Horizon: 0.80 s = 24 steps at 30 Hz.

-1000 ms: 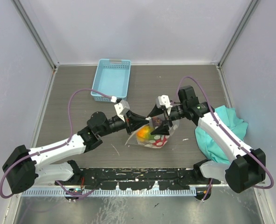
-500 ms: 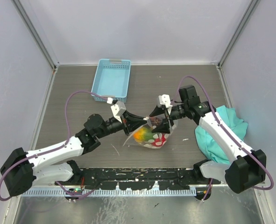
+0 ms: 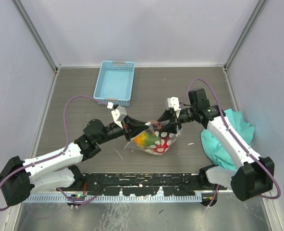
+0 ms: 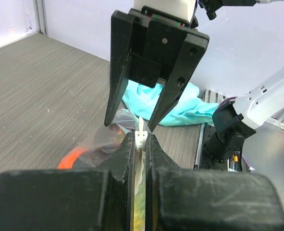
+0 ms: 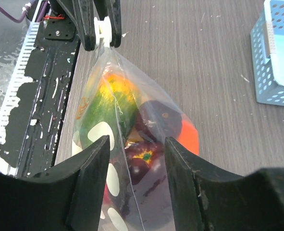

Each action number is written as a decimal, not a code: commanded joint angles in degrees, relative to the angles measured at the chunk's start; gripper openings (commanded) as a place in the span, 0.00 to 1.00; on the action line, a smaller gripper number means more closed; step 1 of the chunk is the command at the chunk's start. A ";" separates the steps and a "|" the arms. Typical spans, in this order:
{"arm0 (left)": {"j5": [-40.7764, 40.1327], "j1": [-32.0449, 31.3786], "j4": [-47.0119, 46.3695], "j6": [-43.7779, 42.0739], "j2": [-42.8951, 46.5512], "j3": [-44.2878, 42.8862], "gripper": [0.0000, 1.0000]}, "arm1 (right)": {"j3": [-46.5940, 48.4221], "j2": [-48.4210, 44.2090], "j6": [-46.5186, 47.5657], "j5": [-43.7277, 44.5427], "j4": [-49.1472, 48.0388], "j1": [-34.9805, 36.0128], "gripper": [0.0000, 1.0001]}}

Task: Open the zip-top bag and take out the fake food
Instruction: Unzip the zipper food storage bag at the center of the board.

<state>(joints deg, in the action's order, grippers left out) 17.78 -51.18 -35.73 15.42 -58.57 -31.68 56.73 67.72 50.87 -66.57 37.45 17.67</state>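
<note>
The zip-top bag [image 3: 156, 140], clear with white dots, lies mid-table and is lifted at its top edge. Inside it is the fake food [image 3: 145, 139]. The right wrist view shows a green-yellow piece [image 5: 108, 106], a dark purple one [image 5: 151, 120] and an orange one [image 5: 190, 137]. My left gripper [image 3: 144, 127] is shut on the bag's top seam at the white slider [image 4: 141, 139], which also shows in the right wrist view [image 5: 102, 29]. My right gripper [image 3: 166, 126] is open, and its fingers [image 5: 91, 178] straddle the bag's upper part without gripping.
A light blue basket [image 3: 115, 82] stands at the back left. A teal cloth [image 3: 228, 132] lies at the right under my right arm. A black rail [image 3: 142, 185] runs along the near edge. Grey walls enclose the table.
My left gripper has shifted slightly to the left, still holding the bag's top seam. My right gripper has shifted slightly right and back. The bag has stayed almost in place.
</note>
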 commanded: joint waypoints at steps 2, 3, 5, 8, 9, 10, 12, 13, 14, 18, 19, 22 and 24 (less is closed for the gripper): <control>-0.34 0.37 -2.81 -0.92 1.04 -0.33 0.00 | -0.86 -0.61 -0.75 2.40 -3.67 2.22 0.51; -0.40 0.38 -2.83 -0.92 1.18 -0.32 0.00 | -0.90 -0.54 -0.77 3.25 -3.82 2.50 0.49; -0.70 0.38 -2.85 -0.89 1.46 -0.17 0.00 | -0.84 -0.33 -1.16 4.73 -4.27 2.84 0.44; -1.67 0.40 -2.64 -0.98 2.09 0.21 0.00 | -0.45 -0.35 -2.43 6.49 -5.01 2.81 0.22; -2.04 0.46 -2.51 -0.96 2.32 0.45 0.00 | -0.16 -0.46 -2.61 6.83 -5.02 2.87 0.16; -2.39 0.39 -2.43 -1.07 2.63 0.81 0.00 | 0.08 -0.46 -2.66 7.11 -4.81 2.87 0.12; -3.23 0.51 -2.22 -1.07 3.27 1.43 0.00 | 0.47 -0.50 -2.45 7.33 -4.23 2.82 0.05; -3.46 0.55 -2.05 -1.19 3.64 1.73 0.00 | 0.67 -0.51 -2.02 7.40 -3.70 2.71 0.02; -3.84 0.57 -1.68 -1.26 4.11 1.97 0.00 | 0.92 -0.53 -1.79 7.35 -3.32 2.53 0.01; -5.40 0.80 -0.24 -2.20 6.51 3.31 0.00 | 1.66 -0.49 -0.75 6.06 -1.75 1.60 0.01; -5.92 0.81 0.04 -2.45 7.37 3.68 0.00 | 1.71 -0.58 -0.39 5.72 -1.35 1.27 0.01; -7.33 1.07 0.56 -2.97 9.14 5.03 0.00 | 1.78 -0.61 0.40 5.78 -0.81 0.56 0.01; -7.57 1.24 0.65 -3.04 9.83 5.54 0.00 | 1.47 -0.70 1.08 5.59 -0.41 0.57 0.12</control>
<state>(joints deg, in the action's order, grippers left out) 12.78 -50.63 -33.41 14.04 -51.40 -26.79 56.10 67.77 49.71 -61.21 35.90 19.33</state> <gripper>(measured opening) 0.047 0.033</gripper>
